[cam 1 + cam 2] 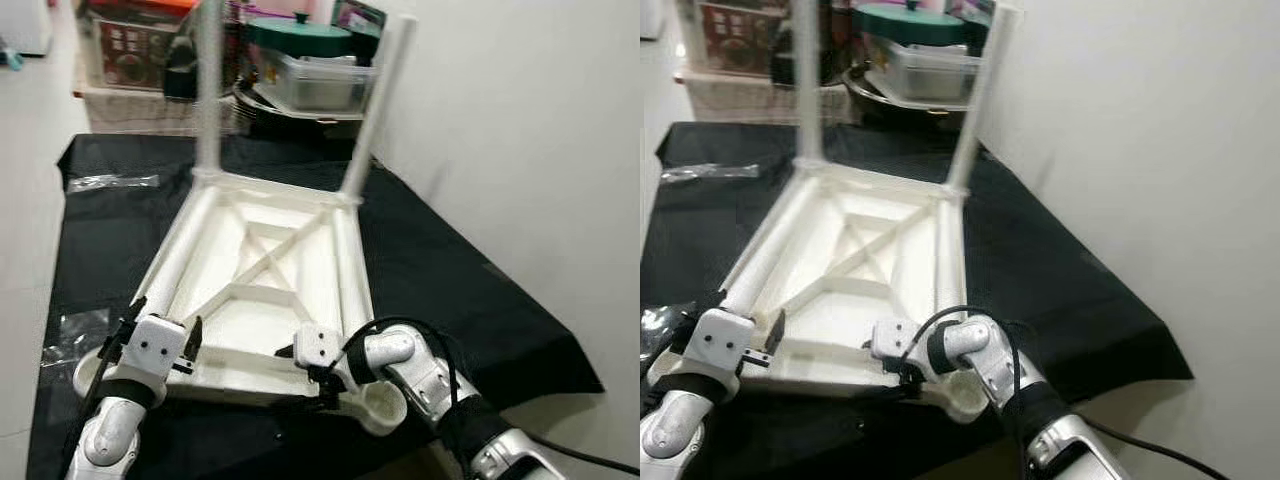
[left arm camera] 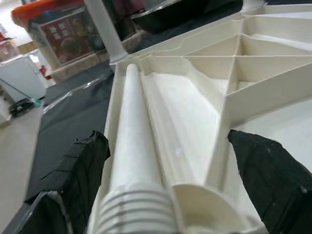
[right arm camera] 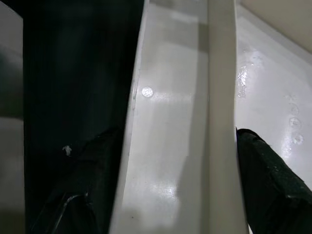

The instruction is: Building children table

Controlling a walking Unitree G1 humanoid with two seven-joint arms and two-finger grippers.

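- A white plastic children's table top (image 1: 262,290) lies upside down on a table spread with a black cloth (image 1: 430,260), its ribbed underside facing up.
- Two white legs are already standing in the far corners: one at about 11 o'clock (image 1: 208,90), one at about 1 o'clock (image 1: 378,100) from the top's middle.
- A loose leg (image 2: 131,141) lies along the top's left edge, its threaded end nearest the robot.
- The left claw (image 1: 160,335) sits at about 7 o'clock of the top, fingers spread wide either side of that loose leg and the edge rail; they look apart from it, not clamped.
- The right claw (image 1: 312,372) is at about 5 o'clock, reaching in across the near edge; its wrist view shows the black fingers (image 3: 273,180) closed against both sides of a white rim, gripping it.
- An empty round corner socket (image 1: 382,402) sits just by the right wrist.
- Clear plastic bags lie on the cloth at 9 o'clock (image 1: 75,335) and 10 o'clock (image 1: 110,182).
- Beyond the table, at 12 o'clock, stand a teal-lidded pot (image 1: 298,35) and a clear storage box (image 1: 318,82).
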